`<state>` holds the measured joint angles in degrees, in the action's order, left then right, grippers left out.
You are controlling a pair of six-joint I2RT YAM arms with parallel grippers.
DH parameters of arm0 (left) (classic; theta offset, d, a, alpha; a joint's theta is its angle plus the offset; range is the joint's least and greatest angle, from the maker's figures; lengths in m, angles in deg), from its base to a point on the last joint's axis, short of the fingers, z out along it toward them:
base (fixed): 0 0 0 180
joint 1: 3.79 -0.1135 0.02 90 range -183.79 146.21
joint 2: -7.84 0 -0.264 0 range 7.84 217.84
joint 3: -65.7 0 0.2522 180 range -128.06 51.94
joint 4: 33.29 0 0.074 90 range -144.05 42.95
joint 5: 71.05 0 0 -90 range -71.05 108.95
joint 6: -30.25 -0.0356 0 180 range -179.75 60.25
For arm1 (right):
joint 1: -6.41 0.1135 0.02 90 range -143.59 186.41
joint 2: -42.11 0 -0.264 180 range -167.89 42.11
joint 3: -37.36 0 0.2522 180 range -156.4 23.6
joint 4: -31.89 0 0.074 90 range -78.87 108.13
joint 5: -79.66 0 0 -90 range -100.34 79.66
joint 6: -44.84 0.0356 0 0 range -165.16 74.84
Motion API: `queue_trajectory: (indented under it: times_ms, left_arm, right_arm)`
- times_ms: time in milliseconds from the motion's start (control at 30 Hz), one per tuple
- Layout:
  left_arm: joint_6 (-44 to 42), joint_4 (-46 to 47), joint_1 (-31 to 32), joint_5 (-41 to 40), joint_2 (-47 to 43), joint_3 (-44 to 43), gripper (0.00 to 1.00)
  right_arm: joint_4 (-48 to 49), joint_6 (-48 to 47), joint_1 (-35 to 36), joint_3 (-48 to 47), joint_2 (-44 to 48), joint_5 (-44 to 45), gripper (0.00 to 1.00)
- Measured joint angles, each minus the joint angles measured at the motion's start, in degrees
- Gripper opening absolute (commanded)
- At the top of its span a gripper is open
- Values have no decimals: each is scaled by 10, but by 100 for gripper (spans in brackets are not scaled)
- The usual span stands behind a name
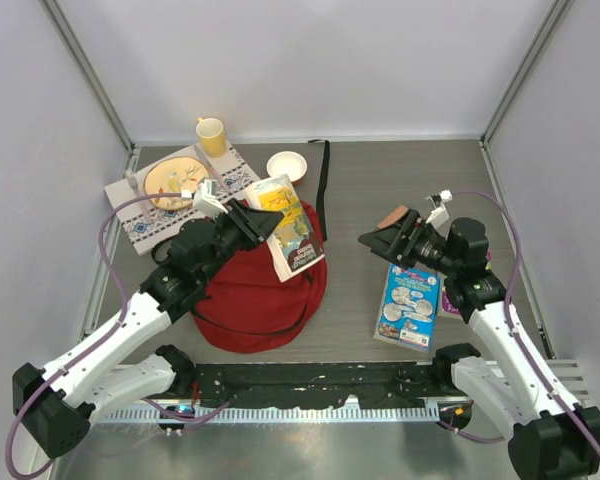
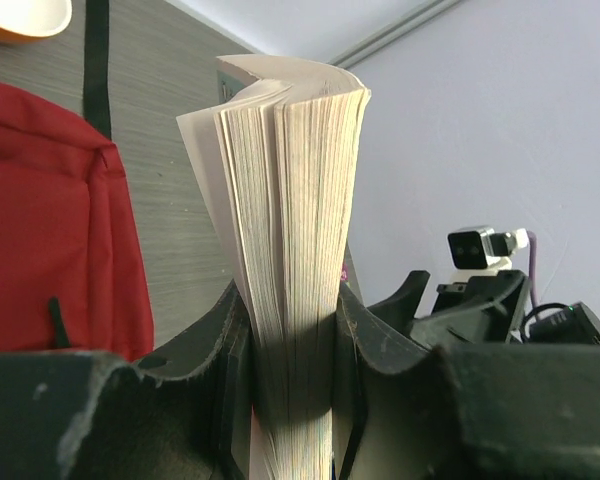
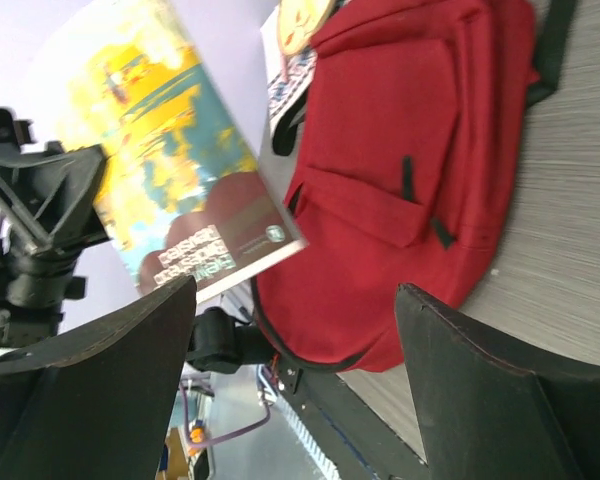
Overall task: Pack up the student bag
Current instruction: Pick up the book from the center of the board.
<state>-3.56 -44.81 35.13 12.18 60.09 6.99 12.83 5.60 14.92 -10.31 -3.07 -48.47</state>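
Clamping the book (image 1: 292, 232), the left end effector (image 1: 252, 225) held it over the student bag (image 1: 255, 300) at 7 o'clock on the worktop (image 1: 380, 180), apparently for loading; the right end effector (image 1: 385, 232) gaped empty at 3 o'clock.

Grey wood-grain table (image 1: 380, 180), carrying red backpack (image 1: 250, 300), patterned mat (image 1: 140, 225), white bowl (image 1: 286, 165), blue packet (image 1: 410, 305)

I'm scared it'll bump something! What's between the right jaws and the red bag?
Only bare table lies between the right jaws and the bag, as the top view shows.
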Motion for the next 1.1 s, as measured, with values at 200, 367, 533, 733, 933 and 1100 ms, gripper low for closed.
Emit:
queue_trajectory:
  times_ms: [200,367,533,733,933,1100]
  left_arm:
    - [23,41,0,-3,5,37,0]
    - [39,80,0,-2,5,57,0]
    - [49,115,0,-6,0,71,0]
    - [49,137,0,-24,-30,93,0]
    - [63,181,0,-31,-32,111,0]
    - [71,203,0,-33,-33,117,0]
  right_arm:
    - [73,56,119,1,-10,70,86]
    - [171,118,189,20,-30,118,86]
    - [249,185,238,63,-75,151,86]
    - [290,234,283,88,-76,192,87]
    - [379,271,309,92,-117,222,88]
    - [433,293,334,92,-166,247,88]
